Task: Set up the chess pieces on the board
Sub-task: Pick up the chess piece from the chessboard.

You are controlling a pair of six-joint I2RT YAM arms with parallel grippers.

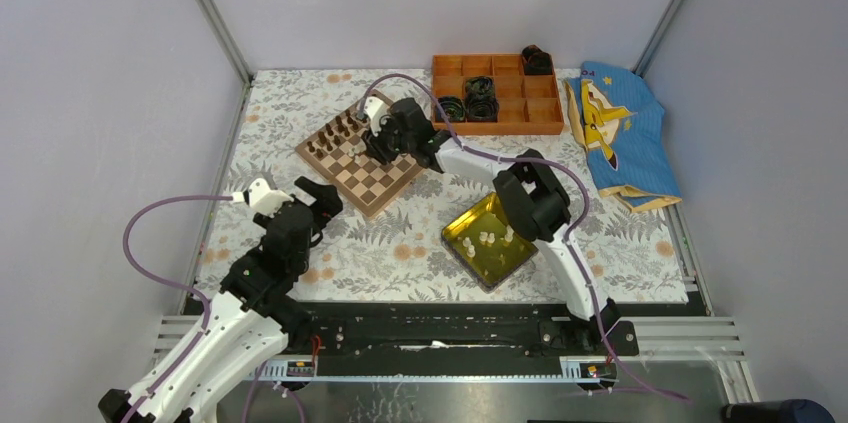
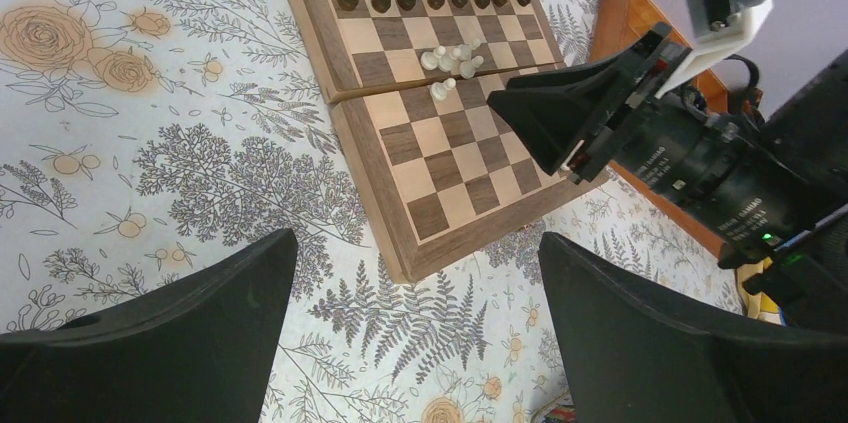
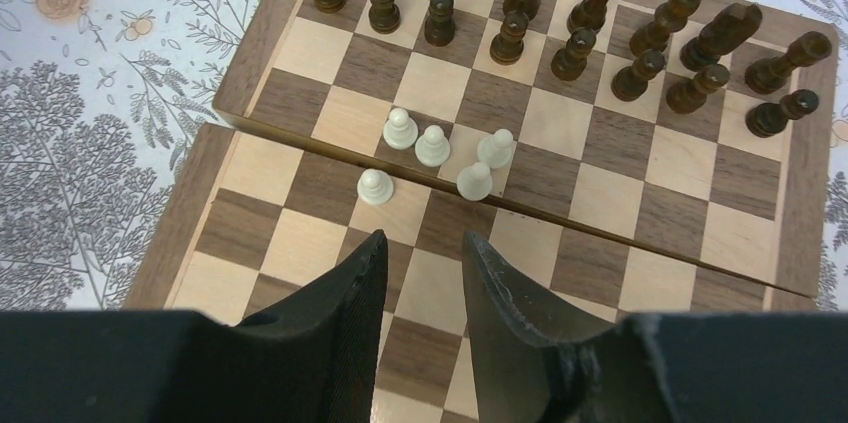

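The board [image 1: 375,183] lies at an angle on the floral cloth. Dark brown figures [image 3: 510,33] fill its far two rows. Several cream-white chess pieces [image 3: 432,145] stand clustered near the board's middle fold; they also show in the left wrist view [image 2: 450,58]. More cream pieces [image 1: 490,238] lie in the yellow tray. My right gripper [image 3: 422,238] hovers over the board [image 3: 590,193] just short of the cluster, its jaws a little apart and empty; it also shows from above [image 1: 375,143]. My left gripper [image 2: 415,243] is wide open and empty over the cloth, near the board's [image 2: 450,173] corner.
A glossy yellow tray [image 1: 470,263] sits right of the board, under the right arm's elbow. An orange compartment box [image 1: 540,115] with dark coils stands at the back. A blue printed cloth [image 1: 620,133] lies at the far right. Grey walls enclose the table.
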